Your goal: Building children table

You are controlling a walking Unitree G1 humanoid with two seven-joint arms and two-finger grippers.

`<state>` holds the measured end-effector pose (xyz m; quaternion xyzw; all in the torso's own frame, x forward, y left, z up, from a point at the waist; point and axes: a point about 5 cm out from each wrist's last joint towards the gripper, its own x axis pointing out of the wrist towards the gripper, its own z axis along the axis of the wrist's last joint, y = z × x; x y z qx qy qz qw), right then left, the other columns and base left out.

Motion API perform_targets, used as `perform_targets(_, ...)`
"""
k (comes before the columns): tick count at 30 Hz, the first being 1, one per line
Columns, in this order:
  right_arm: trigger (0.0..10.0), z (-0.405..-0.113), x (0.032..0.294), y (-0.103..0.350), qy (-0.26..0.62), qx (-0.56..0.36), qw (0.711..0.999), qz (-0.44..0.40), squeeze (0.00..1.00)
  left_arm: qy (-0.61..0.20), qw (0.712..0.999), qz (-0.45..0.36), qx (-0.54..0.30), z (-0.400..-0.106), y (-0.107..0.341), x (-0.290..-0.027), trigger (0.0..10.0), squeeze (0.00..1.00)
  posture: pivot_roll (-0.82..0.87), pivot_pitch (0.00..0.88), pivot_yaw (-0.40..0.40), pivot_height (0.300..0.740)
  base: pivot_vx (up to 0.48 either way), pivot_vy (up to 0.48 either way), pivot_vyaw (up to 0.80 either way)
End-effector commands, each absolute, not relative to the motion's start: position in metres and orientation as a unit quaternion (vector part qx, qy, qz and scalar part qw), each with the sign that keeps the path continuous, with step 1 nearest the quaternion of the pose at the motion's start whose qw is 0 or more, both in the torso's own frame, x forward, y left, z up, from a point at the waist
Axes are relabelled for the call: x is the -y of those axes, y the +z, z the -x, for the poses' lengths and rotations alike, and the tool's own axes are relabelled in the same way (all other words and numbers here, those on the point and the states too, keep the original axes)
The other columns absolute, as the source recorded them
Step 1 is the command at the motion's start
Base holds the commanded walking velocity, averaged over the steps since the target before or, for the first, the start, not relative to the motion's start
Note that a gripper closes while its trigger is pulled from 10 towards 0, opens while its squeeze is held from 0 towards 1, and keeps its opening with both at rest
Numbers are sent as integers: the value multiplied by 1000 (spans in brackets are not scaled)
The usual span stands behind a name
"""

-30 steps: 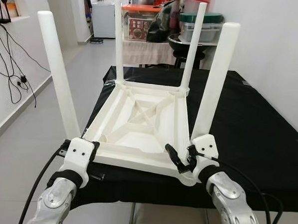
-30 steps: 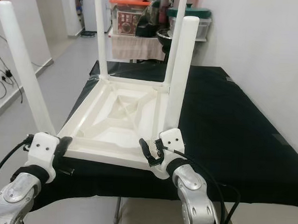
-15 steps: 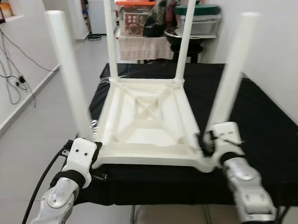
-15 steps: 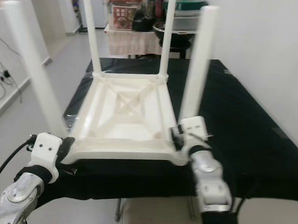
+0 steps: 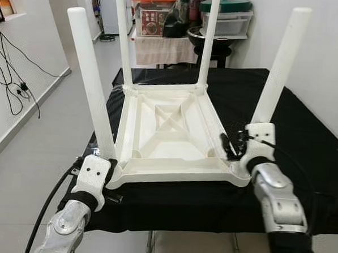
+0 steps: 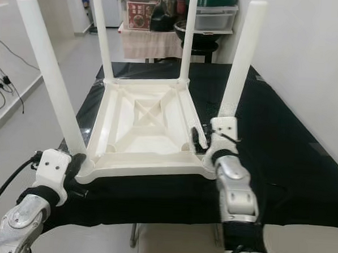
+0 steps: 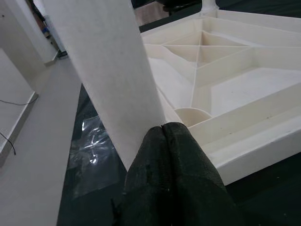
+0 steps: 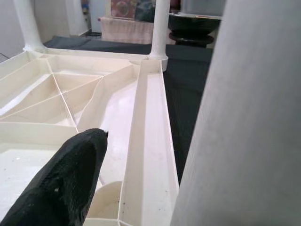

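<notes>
A white children's table (image 5: 166, 132) lies upside down on the black surface (image 5: 304, 139), legs pointing up. The left tool (image 5: 107, 167) is at the near-left leg (image 5: 92, 83); the right tool (image 5: 236, 148), whose grip I cannot tell, sits at the near-right leg (image 5: 280, 67).

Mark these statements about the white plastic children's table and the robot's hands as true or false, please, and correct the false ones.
1. The white plastic children's table lies upside down, legs pointing up. True.
2. Three legs are fitted. False: four white round legs stand up, one at each corner.
3. The table rests on a black cloth-covered surface. True.
4. The left hand is at the base of the near left leg. True.
5. The right hand is at a far leg. False: it is by the near right leg.
6. The floor is dark wood. False: the pale grey floor looks smooth.
</notes>
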<state>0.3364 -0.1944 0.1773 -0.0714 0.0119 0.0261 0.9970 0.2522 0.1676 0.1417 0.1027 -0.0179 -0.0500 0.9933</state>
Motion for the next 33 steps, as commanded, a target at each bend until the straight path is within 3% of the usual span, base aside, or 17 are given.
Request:
perform_targets(1, 10000, -335, 188, 173, 43, -19, 997, 66, 0, -29, 995, -100, 7, -251, 137, -178, 10000, 404, -66, 0, 7, 740, 0, 0, 0)
perform_targets(2, 10000, -335, 188, 173, 43, -19, 997, 66, 0, -30, 995, -97, 9, -251, 137, -178, 10000, 1000, -66, 0, 7, 740, 0, 0, 0)
perform_targets(22, 10000, -335, 189, 168, 45, -30, 997, 64, 0, 16, 996, -88, -7, -218, 125, -196, 10000, 1000, -40, 0, 10, 740, 0, 0, 0)
perform_targets(26, 10000, -335, 188, 168, 46, -31, 996, 63, 0, 19, 997, -80, -4, -222, 124, -199, 10000, 1000, -41, 0, 2, 740, 0, 0, 0)
perform_targets(33, 10000, -334, 186, 169, 50, -29, 996, 61, 0, -19, 997, -72, 22, -254, 129, -197, 10000, 1000, -56, 0, -4, 740, 0, 0, 0)
